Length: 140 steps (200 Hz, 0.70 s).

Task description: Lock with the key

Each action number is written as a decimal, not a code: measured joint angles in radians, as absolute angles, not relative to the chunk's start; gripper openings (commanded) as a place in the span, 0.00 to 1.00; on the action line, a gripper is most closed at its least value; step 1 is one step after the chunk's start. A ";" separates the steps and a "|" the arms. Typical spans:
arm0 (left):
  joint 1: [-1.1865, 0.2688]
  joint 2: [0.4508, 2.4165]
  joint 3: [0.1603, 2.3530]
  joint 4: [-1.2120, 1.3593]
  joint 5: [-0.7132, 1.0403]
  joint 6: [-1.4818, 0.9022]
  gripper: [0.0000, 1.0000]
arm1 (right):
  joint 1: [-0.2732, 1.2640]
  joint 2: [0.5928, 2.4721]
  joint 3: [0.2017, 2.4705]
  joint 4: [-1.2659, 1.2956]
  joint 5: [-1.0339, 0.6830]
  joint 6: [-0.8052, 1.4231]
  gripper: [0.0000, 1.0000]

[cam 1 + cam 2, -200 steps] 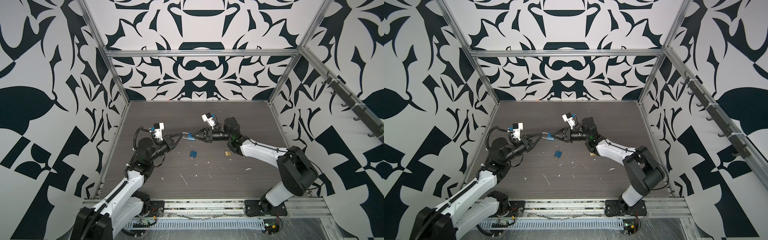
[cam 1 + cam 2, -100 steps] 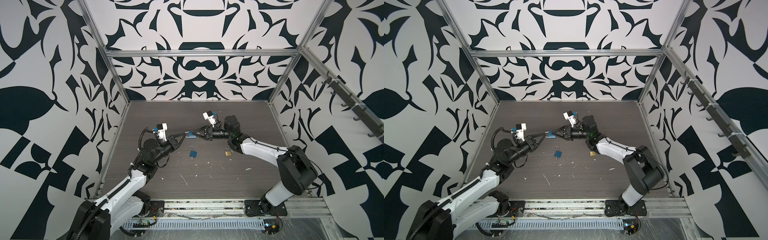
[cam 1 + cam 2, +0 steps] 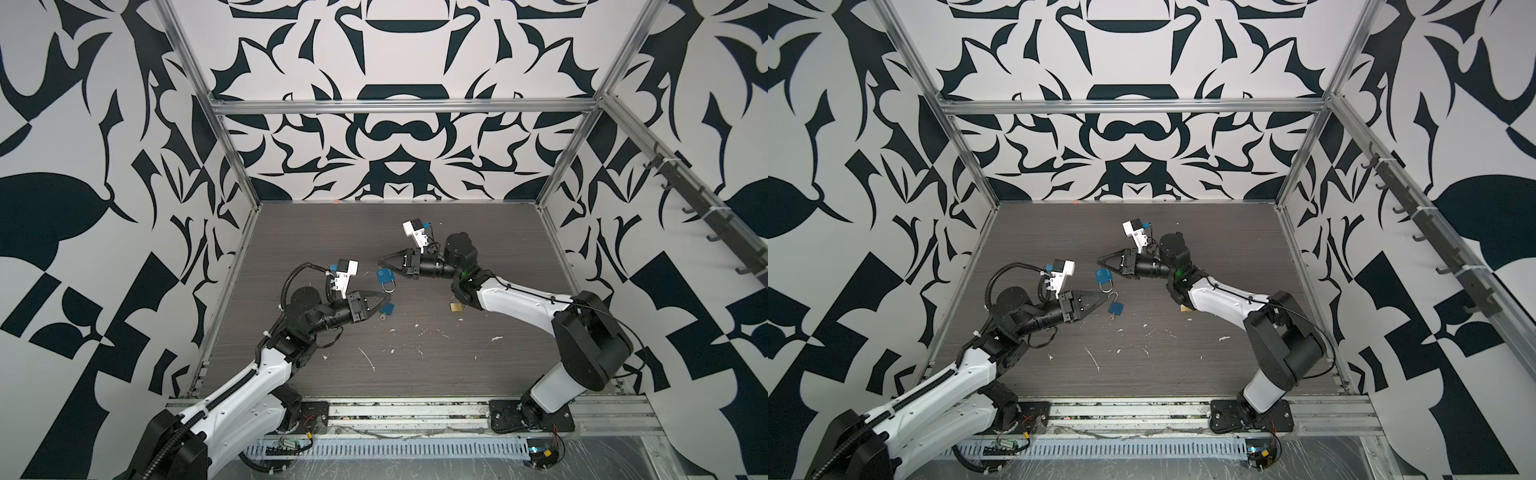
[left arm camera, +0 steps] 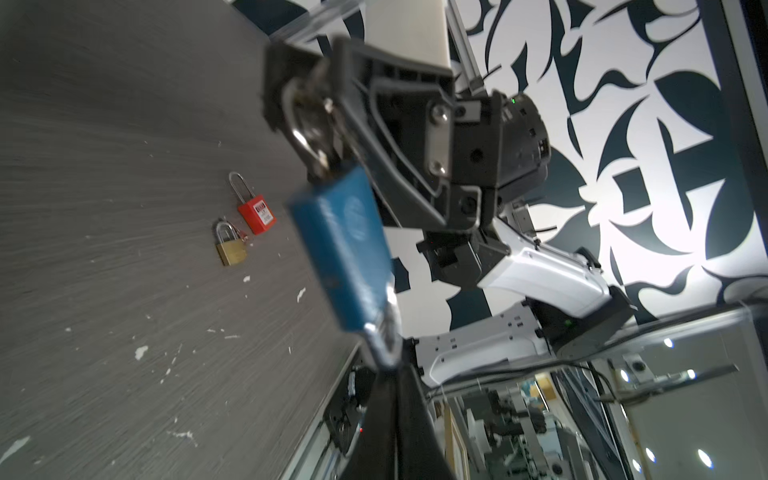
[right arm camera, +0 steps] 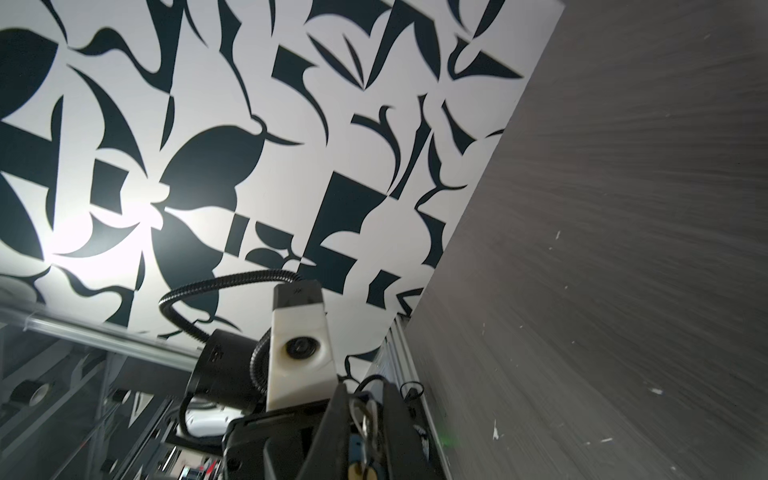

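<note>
Black fingers (image 4: 399, 415) of the left gripper (image 3: 390, 296), left of centre in both top views, were pressed together to a point on the silver shackle (image 3: 390, 287) of a blue padlock (image 3: 383, 275). That lock was held clear of the table (image 3: 415, 374) at mid-frame, spanning the gap between the two grippers. I judge it was lifted so that both its ends could be reached at once, one arm steadying it while the other worked the key. Just below it in the picture, a second blue padlock (image 3: 389, 308) lay flat on the table beside the left fingertips. Neither arm gripped it, and a small grey key-like piece showed at its lower edge. White flecks (image 3: 368, 359) were scattered lower in the frame.

Just above the held lock, the right gripper (image 3: 379, 262) reached in from the right. Its fingers (image 5: 332, 436) were nearly together, pinching the bright metal (image 4: 309, 129) at the lock's far end. That is where the key should sit, and thin silver loops showed between those fingers in the right wrist view. Blur kept me from telling key from ring. If it was the key, the grip would suit a twist of the wrist.

Farther right, a brass padlock (image 3: 456, 306) lay under the right forearm. The left wrist view showed a red padlock (image 4: 257, 212) just beside it. Both seemed spare, lying well away from the work.
</note>
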<state>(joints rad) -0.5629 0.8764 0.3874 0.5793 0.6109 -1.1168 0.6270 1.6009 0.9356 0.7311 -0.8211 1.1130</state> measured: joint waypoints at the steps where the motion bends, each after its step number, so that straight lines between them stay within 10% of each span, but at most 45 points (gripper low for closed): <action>1: -0.562 0.876 0.387 0.579 0.611 -1.117 0.00 | 0.627 1.600 0.934 0.730 -0.820 1.113 0.00; 140: -0.458 0.901 0.443 0.390 0.557 -0.988 0.08 | 0.580 1.517 0.838 0.466 -0.693 0.979 0.00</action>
<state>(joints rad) -0.4576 0.9012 0.4431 0.3904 0.5571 -0.9882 0.5797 1.5169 0.8383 0.4664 -0.6926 0.9791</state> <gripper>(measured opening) 0.044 0.042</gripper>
